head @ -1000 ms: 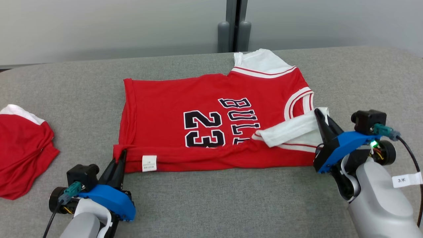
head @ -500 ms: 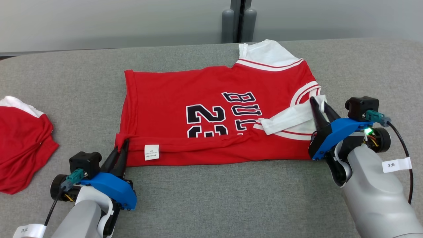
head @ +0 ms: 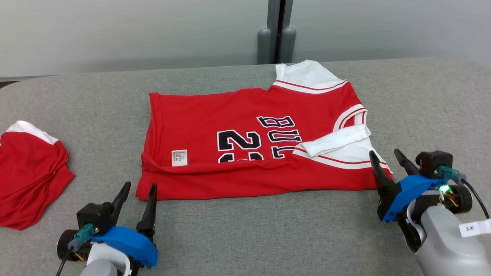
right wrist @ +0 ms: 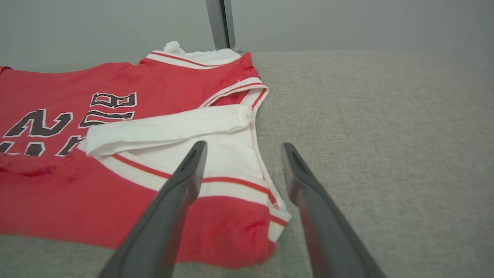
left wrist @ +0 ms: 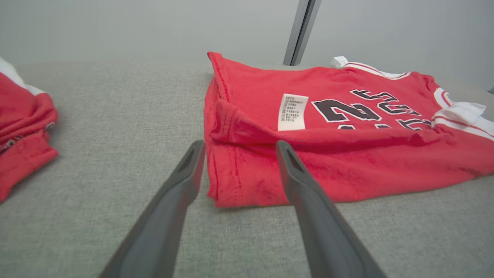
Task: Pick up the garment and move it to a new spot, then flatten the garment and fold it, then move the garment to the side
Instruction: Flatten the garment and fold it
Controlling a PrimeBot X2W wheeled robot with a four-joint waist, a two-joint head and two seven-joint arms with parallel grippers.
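The garment [head: 245,126] is a red jersey with white sleeves and black "23" lettering. It lies flat in the middle of the grey table, its near long edge folded up over the front so a white care label [head: 179,157] faces up. My left gripper [head: 139,187] stands open at the garment's near left corner [left wrist: 231,181], holding nothing. My right gripper [head: 385,153] is open at the near right corner [right wrist: 270,227], one finger over the white sleeve [right wrist: 216,150], gripping nothing.
A second red and white garment [head: 28,176] lies bunched at the table's left edge [left wrist: 23,119]. Grey table surface [head: 268,234] stretches in front of the jersey. A pale wall with a dark vertical post [head: 276,30] stands behind the table.
Both grippers were shut on the near edge, then opened and let it go. The camera also shifted a little.
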